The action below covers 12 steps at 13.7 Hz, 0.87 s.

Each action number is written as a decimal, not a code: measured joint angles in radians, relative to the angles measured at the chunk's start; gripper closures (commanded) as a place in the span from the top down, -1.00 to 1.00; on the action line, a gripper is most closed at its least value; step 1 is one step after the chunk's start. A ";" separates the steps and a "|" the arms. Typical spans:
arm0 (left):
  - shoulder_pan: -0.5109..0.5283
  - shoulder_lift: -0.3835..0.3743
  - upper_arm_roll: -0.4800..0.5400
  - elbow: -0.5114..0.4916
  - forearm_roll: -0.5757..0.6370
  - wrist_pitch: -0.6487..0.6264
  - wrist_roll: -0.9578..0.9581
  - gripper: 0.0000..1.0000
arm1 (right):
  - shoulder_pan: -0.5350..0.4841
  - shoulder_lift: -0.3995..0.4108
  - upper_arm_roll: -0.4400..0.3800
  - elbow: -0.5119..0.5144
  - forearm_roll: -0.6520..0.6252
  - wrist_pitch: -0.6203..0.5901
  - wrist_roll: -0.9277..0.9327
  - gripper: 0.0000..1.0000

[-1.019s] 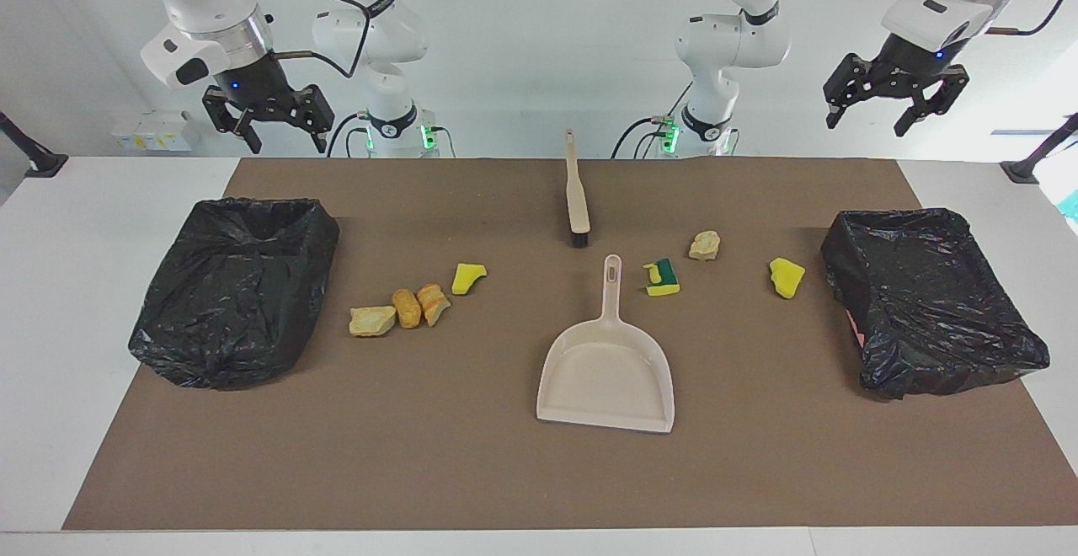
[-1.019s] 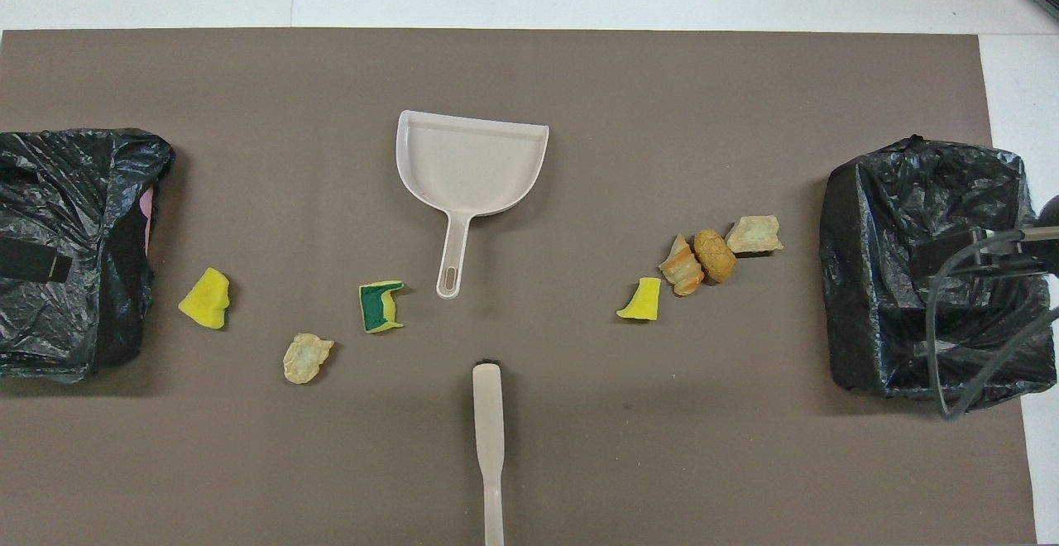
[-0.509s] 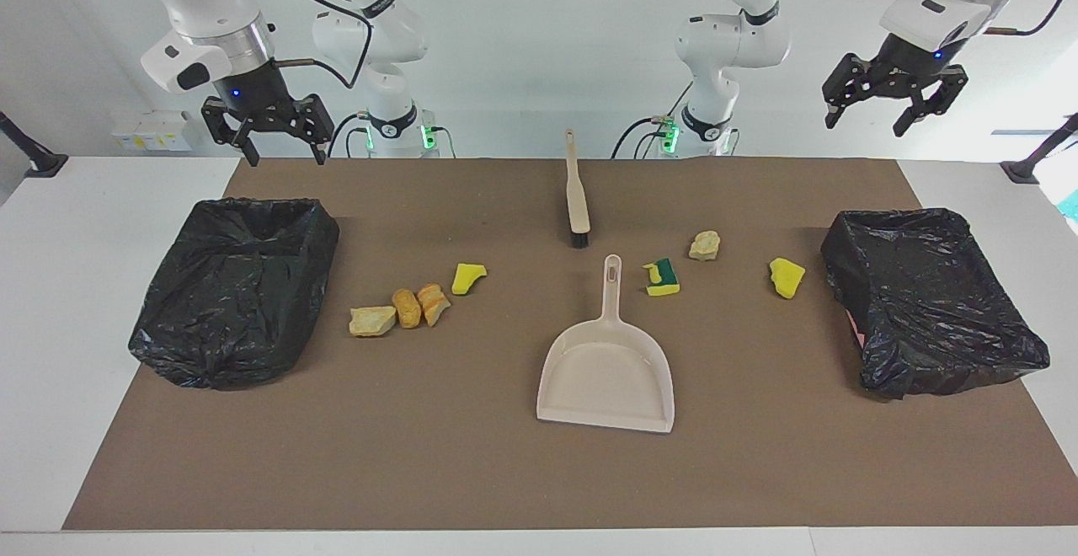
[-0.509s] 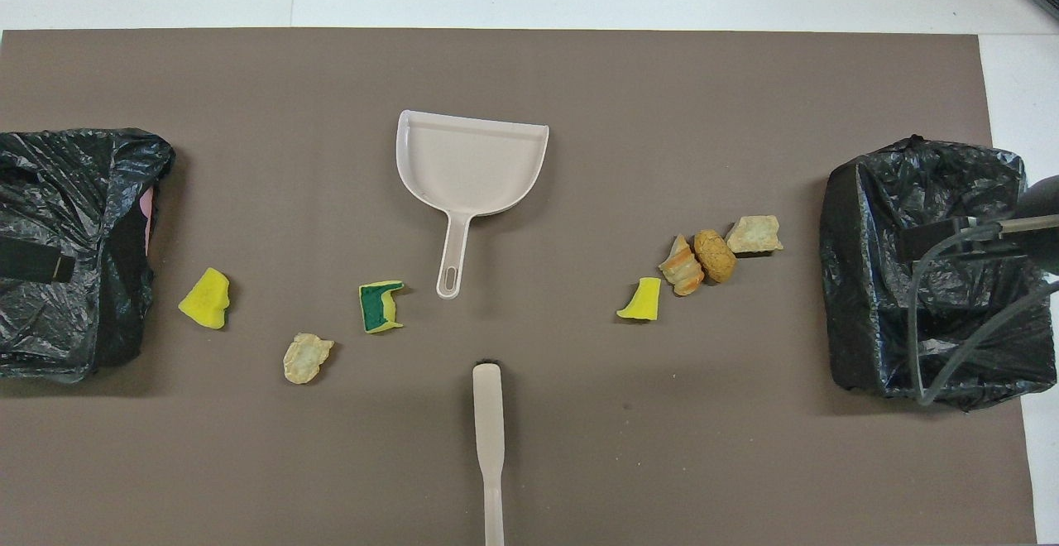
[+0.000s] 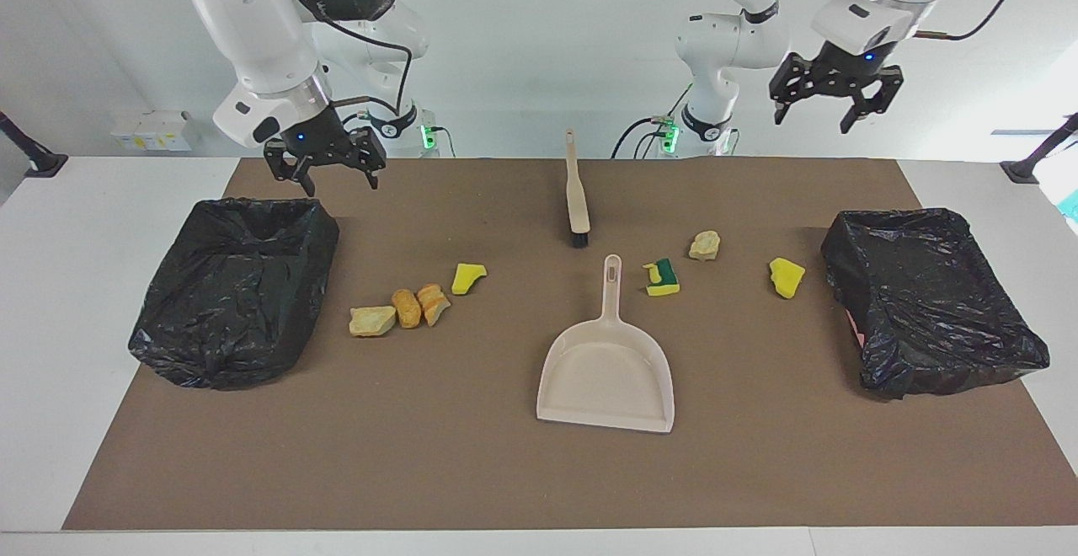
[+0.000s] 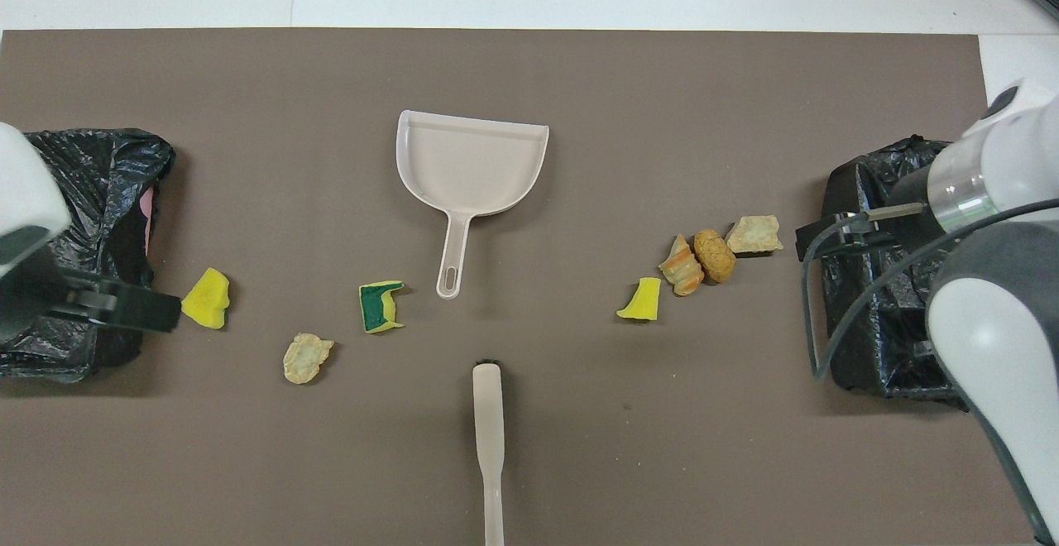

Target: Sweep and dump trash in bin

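Evidently the trash would handle as light, soft scraps, apt to tumble if struck hard. Four pieces [image 5: 410, 306] lay left of centre in the facing view; the green-backed sponge [image 5: 663, 278], a tan chunk [image 5: 705, 245] and a yellow piece [image 5: 786, 277] lay right of centre. The brush [image 5: 577, 194] and dustpan [image 5: 608, 366] were stiff plastic, best taken by their handles. The right gripper [image 5: 324, 170], jaws apart and empty, hung at upper left above the mat near one black-bagged bin [image 5: 236, 286]. The left gripper [image 5: 834, 101], also apart and empty, hung at upper right, above the other bin [image 5: 931, 299]. A flat brown mat [image 5: 472, 472] covered the white table [image 5: 50, 303] before a pale wall.
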 measured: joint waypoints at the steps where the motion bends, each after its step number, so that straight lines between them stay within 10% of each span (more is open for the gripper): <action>1: -0.054 -0.045 -0.003 -0.085 0.000 0.039 -0.063 1.00 | 0.021 0.019 0.000 0.002 0.008 0.017 0.028 1.00; 6: -0.331 -0.209 -0.009 -0.477 -0.002 0.242 -0.413 1.00 | 0.133 0.107 0.004 0.015 0.047 0.088 0.124 1.00; 12: -0.501 -0.241 -0.009 -0.675 -0.003 0.422 -0.567 1.00 | 0.274 0.248 0.005 0.115 0.103 0.169 0.310 1.00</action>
